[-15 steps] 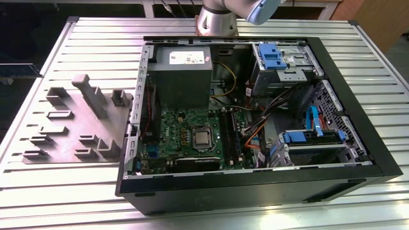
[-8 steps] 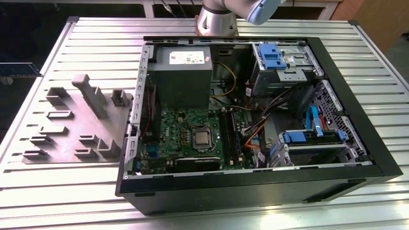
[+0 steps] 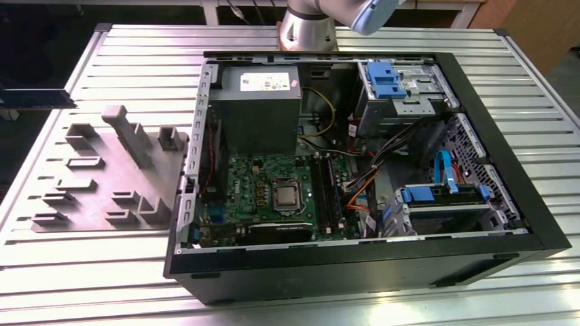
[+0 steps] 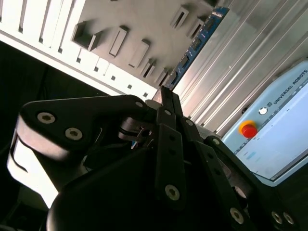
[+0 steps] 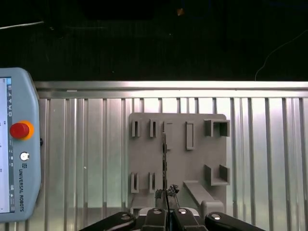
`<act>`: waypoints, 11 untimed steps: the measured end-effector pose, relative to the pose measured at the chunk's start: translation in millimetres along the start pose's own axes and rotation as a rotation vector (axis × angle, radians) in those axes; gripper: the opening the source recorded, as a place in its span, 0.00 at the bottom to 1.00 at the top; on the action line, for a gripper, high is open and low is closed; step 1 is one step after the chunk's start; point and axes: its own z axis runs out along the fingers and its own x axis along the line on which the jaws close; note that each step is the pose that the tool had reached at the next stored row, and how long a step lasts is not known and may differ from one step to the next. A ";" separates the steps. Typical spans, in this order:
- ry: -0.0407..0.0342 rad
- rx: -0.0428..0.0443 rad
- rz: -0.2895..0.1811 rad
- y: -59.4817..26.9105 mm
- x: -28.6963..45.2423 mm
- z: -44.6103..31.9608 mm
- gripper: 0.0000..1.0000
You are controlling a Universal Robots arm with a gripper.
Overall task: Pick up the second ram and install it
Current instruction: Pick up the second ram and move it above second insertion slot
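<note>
The second ram (image 4: 195, 45) is a thin blue-green strip, seen edge-on in the first wrist view and with its chipped face showing in the second, and my gripper (image 4: 166, 96) is shut on one end of it. In the first wrist view the ram (image 5: 164, 154) hangs in front of the grey holder plate (image 5: 197, 163), and the gripper (image 5: 166, 195) pinches its near end. In the exterior view the ram (image 3: 38, 99) juts in from the exterior view's left edge, above the holder plate (image 3: 100, 176). The green motherboard (image 3: 272, 190) lies in the open computer case (image 3: 471, 231), with long black sockets (image 3: 324, 197) beside the processor.
A grey power-supply box (image 3: 257, 102) and blue-tabbed drive cages (image 3: 399, 88) fill the case's far side, with loose cables between. A teach pendant (image 5: 17, 144) with a red button lies on the ribbed metal table (image 5: 86, 159). The arm's base (image 3: 308, 30) stands behind the case.
</note>
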 end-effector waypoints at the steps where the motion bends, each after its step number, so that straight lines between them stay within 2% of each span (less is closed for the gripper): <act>1: -0.0001 0.0000 0.000 -3.9 -0.1 -0.1 0.11; 10: 0.0000 0.0000 0.000 -40.3 -0.9 -0.7 0.11; 11: -0.0001 0.0001 0.000 -51.0 -1.2 -0.7 0.11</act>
